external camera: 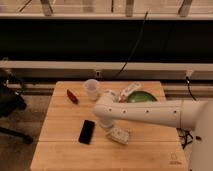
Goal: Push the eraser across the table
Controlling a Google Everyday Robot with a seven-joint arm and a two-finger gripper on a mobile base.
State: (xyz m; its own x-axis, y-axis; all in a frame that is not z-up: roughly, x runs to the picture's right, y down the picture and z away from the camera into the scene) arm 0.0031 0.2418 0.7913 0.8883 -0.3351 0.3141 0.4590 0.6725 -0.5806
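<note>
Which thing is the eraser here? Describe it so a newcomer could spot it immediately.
On the light wooden table, look at the near-left area. The eraser lies flat there, just left of the end effector. It is the only black rectangular slab, unlike the white-grey block and thin red object.

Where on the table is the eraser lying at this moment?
In the camera view, the eraser lies flat on the table, left of centre near the front edge; the hand is just right of it, by the white block.
</note>
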